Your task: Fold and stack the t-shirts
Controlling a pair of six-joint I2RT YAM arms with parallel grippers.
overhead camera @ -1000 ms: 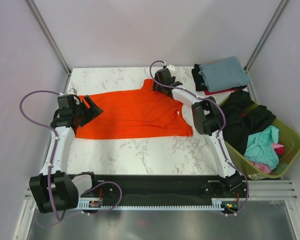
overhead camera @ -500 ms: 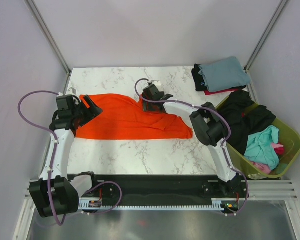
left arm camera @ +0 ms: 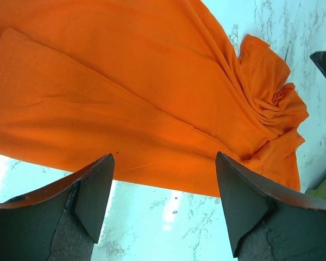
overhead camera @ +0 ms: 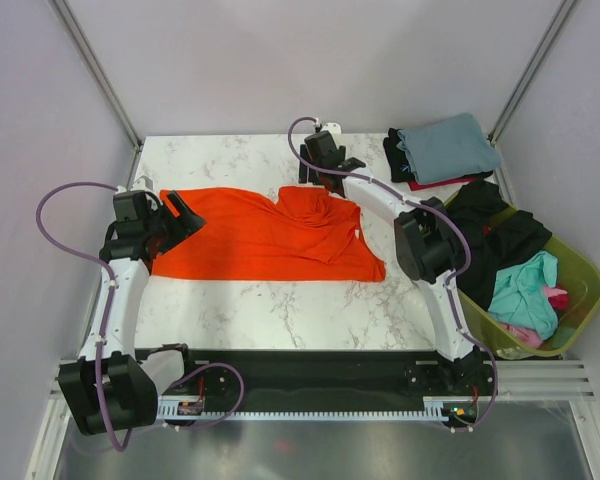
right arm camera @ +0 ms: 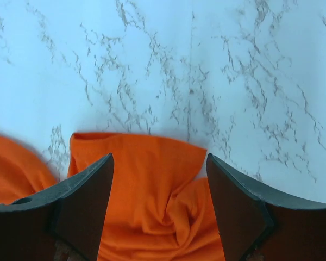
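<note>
A bright orange t-shirt (overhead camera: 260, 240) lies spread across the marble table, and its far right part is bunched in a twisted fold (overhead camera: 318, 208). My left gripper (overhead camera: 187, 214) is open and empty, well above the shirt's left end. In the left wrist view the shirt (left arm camera: 125, 103) fills the frame beyond that gripper (left arm camera: 164, 163). My right gripper (overhead camera: 318, 178) is open and empty just above the bunched fold. In the right wrist view the orange cloth (right arm camera: 157, 196) lies between the fingers of that gripper (right arm camera: 159, 160).
A folded grey-blue shirt (overhead camera: 450, 145) tops a stack with black and red folded ones at the back right. An olive-green basket (overhead camera: 583, 268) at the right edge holds black (overhead camera: 490, 240), teal (overhead camera: 525, 290) and pink clothes. Bare marble (overhead camera: 280, 310) lies in front of the shirt.
My right gripper swung left and nearer over the shirt, then went back to the far side. The shirt's far right part now lies bunched. The left arm has not moved.
</note>
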